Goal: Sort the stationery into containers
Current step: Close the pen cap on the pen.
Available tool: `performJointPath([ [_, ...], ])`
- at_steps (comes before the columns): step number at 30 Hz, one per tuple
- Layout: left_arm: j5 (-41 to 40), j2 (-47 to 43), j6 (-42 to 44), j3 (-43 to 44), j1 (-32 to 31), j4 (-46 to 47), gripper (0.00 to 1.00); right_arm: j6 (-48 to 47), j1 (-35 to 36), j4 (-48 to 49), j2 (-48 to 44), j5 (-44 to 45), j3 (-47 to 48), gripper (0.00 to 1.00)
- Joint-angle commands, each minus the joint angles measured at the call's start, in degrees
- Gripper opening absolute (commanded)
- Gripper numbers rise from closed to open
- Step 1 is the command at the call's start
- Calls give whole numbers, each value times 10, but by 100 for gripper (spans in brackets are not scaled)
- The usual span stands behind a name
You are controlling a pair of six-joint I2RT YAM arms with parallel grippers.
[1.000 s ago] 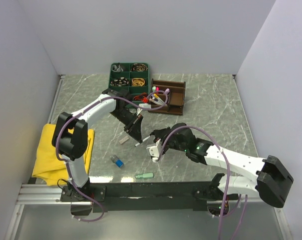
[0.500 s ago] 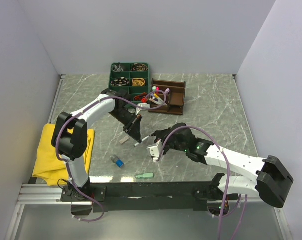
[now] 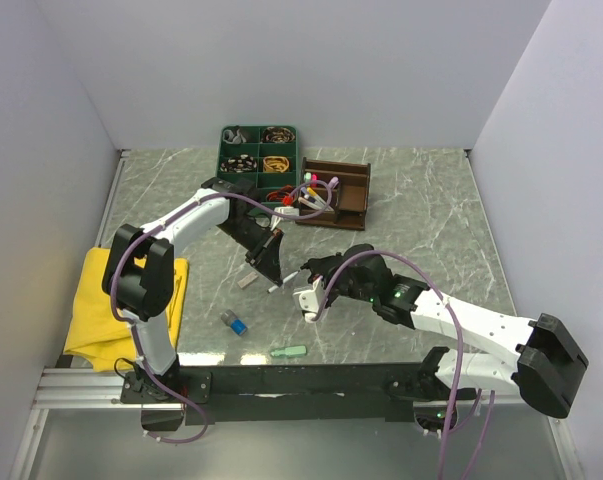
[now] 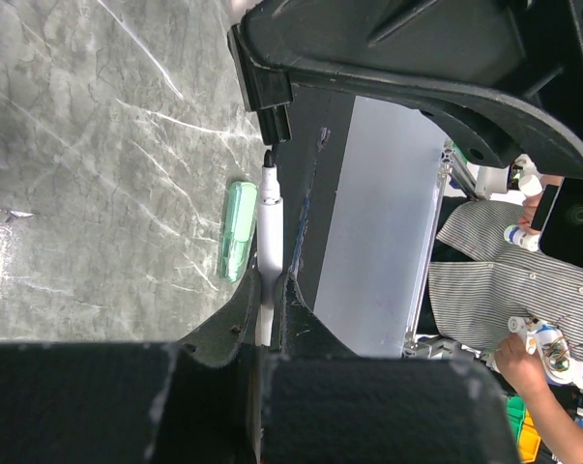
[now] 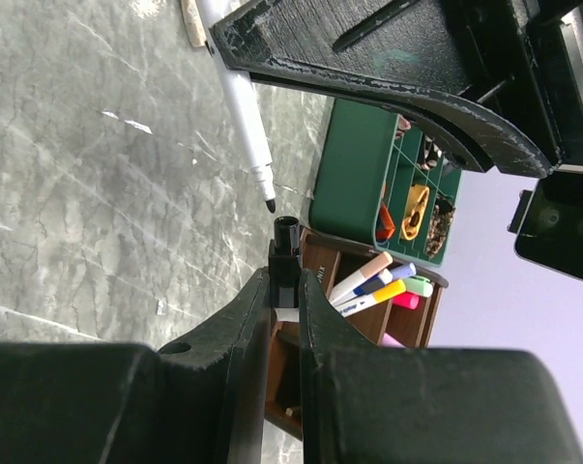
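Tip to cap above the grey-veined marble tabletop (image 3: 421,220): the left gripper (image 4: 272,290) clamps a slim white plastic marker (image 4: 269,217) by its barrel, bare black tip pointing outward. The right gripper (image 5: 285,290) pinches a small black plastic cap (image 5: 285,251) with its open mouth facing that tip. The two sit just apart and roughly in line at mid-table, short of the dark brown wooden organiser (image 3: 349,168). The step in hand appears to be capping the marker before it is filed. The next move calls for a straight, well-aligned push, since the cap's bore is narrow and hard plastic could twist or slip in the pads if met off-axis. After that the marker likely belongs among the pastel pens (image 5: 380,286) leaning in the box-shaped, partitioned organiser. Lying on the smooth stone are a mint green highlighter, a small grey-and-blue cylinder (image 3: 235,323) and a pale flat bit (image 3: 246,282). A green compartment tray (image 3: 222,155) of small odds and ends sits just beside the organiser, and a crumpled yellow cloth (image 3: 96,310) lies near the left arm's base.
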Motion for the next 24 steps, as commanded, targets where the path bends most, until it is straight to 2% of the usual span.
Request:
performJointPath([
  [1, 19, -12, 5, 8, 1, 4, 1, 4, -3, 6, 2, -10, 28, 0],
  [24, 19, -10, 5, 8, 5, 3, 1, 4, -4, 7, 19, -14, 40, 0],
])
